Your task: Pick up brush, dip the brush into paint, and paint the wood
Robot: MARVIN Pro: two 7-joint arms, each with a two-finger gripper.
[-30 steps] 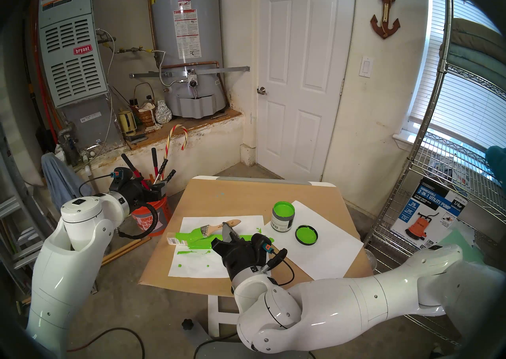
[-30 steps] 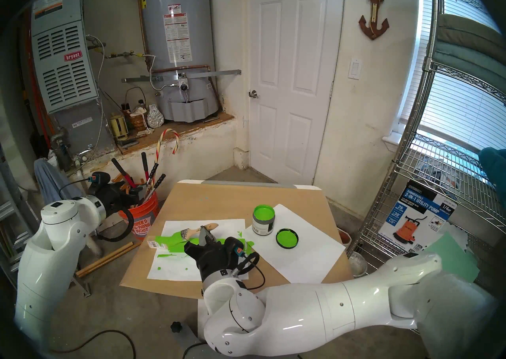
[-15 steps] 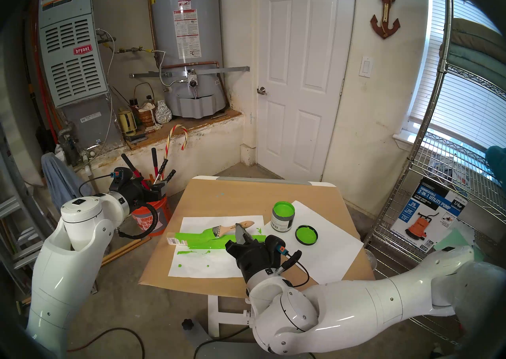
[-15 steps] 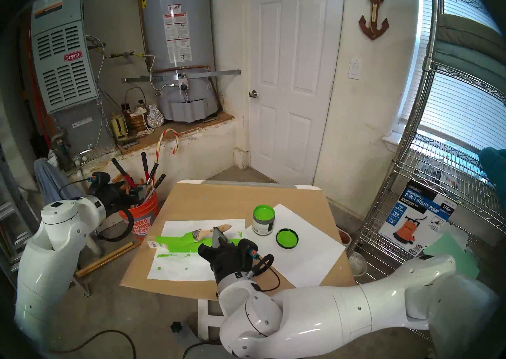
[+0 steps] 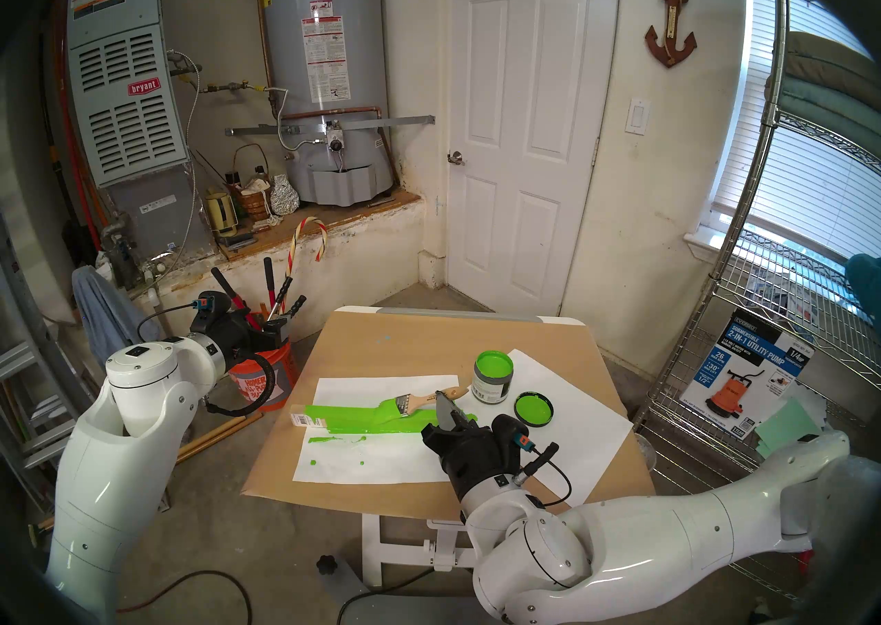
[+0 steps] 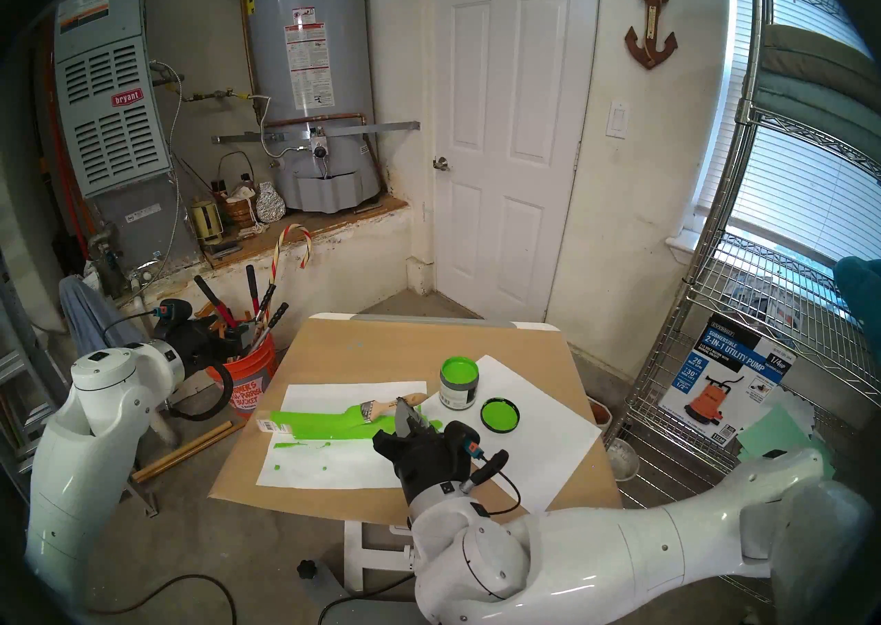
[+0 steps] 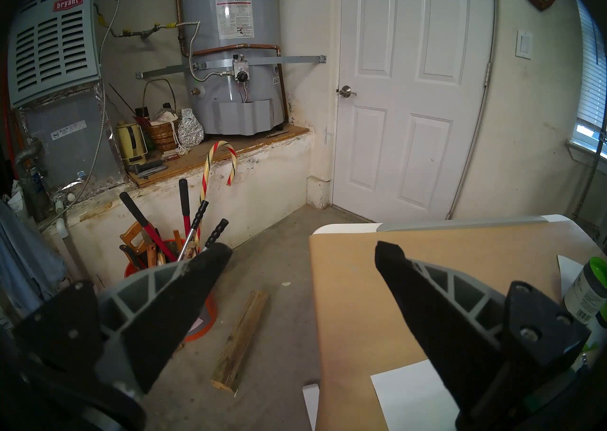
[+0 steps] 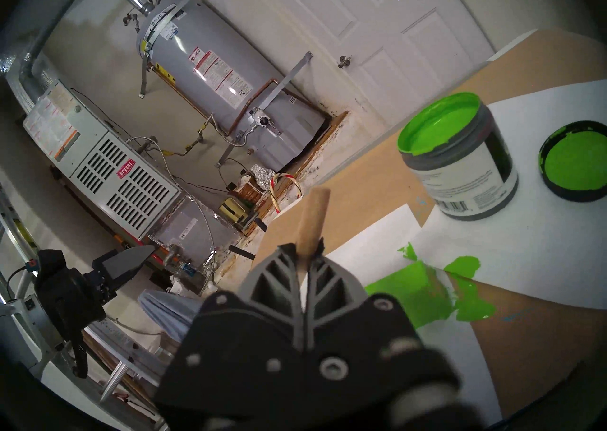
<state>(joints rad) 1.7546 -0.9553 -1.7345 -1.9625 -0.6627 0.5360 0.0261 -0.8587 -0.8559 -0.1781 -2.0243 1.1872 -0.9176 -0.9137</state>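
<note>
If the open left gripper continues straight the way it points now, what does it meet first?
Probably nothing near: the left gripper points past the brown-paper-covered table's corner, toward bare concrete floor before the white panelled door. Depth is uncertain.

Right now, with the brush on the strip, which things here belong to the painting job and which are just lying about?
Part of the job:
- brush, held in the right gripper
- wood strip, mostly green
- open paint jar

Just lying about:
- jar lid, green side up
- white paper sheets
- orange bucket of tools on the floor
- pump box
- left gripper, jaws open, empty
</note>
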